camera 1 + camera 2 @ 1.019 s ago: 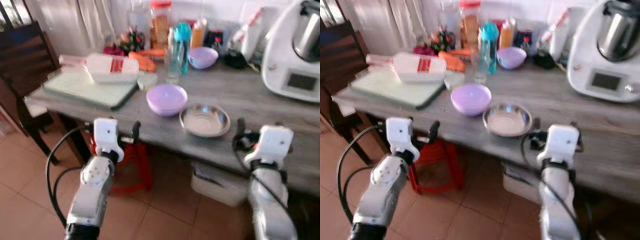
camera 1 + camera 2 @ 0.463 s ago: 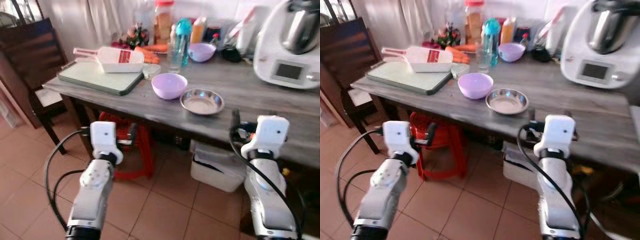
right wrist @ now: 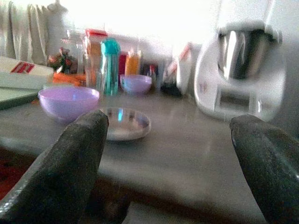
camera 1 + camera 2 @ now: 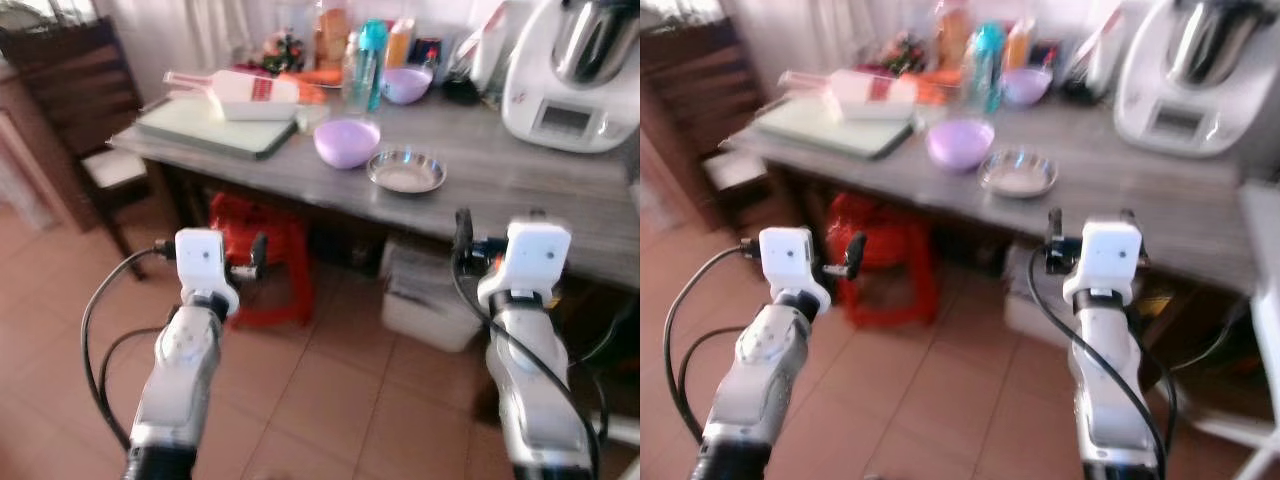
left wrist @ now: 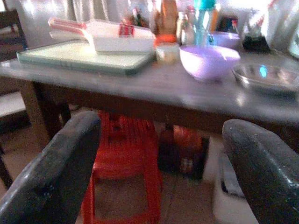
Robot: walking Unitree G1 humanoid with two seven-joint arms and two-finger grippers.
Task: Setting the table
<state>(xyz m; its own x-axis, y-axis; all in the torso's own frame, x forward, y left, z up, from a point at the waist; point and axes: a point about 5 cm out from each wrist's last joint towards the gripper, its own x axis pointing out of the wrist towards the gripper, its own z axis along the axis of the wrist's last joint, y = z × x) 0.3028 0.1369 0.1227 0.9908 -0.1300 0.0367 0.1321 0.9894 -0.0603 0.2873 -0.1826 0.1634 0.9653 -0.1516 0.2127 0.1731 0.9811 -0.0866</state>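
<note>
A lilac bowl [image 4: 347, 142] and a shallow steel dish [image 4: 406, 172] sit side by side near the front edge of the grey wooden table [image 4: 500, 170]. A second lilac bowl [image 4: 406, 85] stands further back among bottles. My left gripper [image 5: 159, 135] is held out over the tiled floor, short of the table, open with nothing between its fingers [image 5: 56, 168]. My right gripper [image 3: 168, 130] is also open and empty, level with the table's edge and facing the steel dish [image 3: 125, 122].
A pale green board with a white grater [image 4: 225, 105] lies on the table's left end. A white kitchen machine [image 4: 575, 70] stands at the right. Under the table are a red stool [image 4: 265, 245] and a white bin [image 4: 430, 295]. A dark chair [image 4: 70, 90] stands at left.
The whole view has pulled back: the table and its dishes now lie farther off and higher in the picture, with more floor showing. Both arms stay held out, open.
</note>
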